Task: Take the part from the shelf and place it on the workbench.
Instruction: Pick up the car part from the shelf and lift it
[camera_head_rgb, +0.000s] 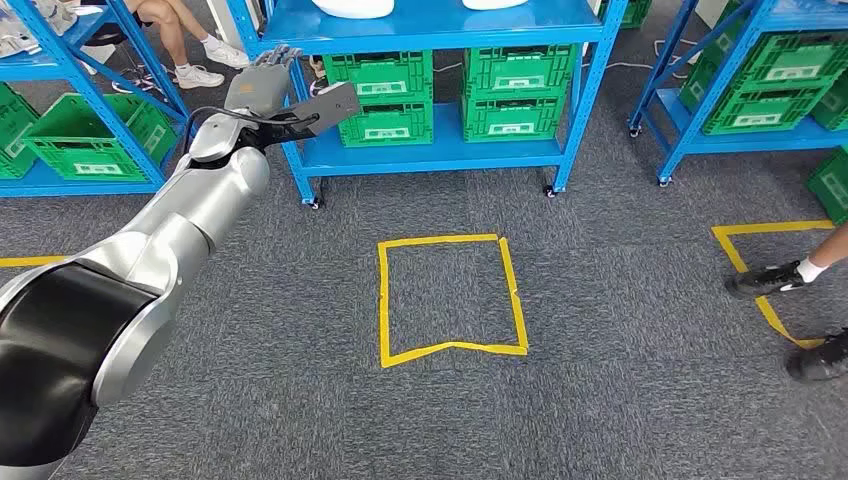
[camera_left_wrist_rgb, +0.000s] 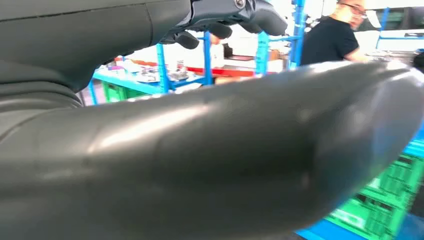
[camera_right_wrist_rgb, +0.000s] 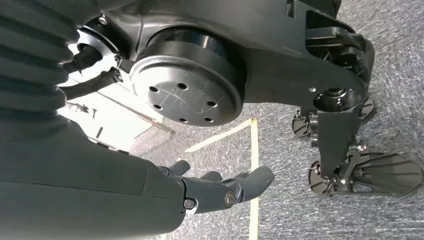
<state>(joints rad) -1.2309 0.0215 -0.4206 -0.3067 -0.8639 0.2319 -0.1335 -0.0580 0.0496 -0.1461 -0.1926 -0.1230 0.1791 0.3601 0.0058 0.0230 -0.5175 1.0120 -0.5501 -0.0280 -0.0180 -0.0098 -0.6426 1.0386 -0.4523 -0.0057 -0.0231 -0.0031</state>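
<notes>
Two white parts (camera_head_rgb: 352, 8) (camera_head_rgb: 494, 4) lie on the top board of the blue shelf (camera_head_rgb: 440, 28) straight ahead, cut off by the picture's upper edge. My left arm reaches forward and my left hand (camera_head_rgb: 262, 80) is raised in front of the shelf's left post, below and left of the nearer white part. Its fingers are stretched out and hold nothing. In the left wrist view the thick thumb (camera_left_wrist_rgb: 225, 150) fills the foreground and the dark fingers (camera_left_wrist_rgb: 225, 17) are apart. My right hand (camera_right_wrist_rgb: 220, 192) hangs over the carpet, fingers loosely spread and empty.
Green crates (camera_head_rgb: 385, 95) (camera_head_rgb: 515, 90) fill the shelf's lower board. More blue racks with crates stand left (camera_head_rgb: 90, 140) and right (camera_head_rgb: 770, 90). A yellow tape square (camera_head_rgb: 450, 298) marks the carpet. A person's shoes (camera_head_rgb: 770, 278) are at the right, and another person (camera_left_wrist_rgb: 330, 40) stands beyond the shelves.
</notes>
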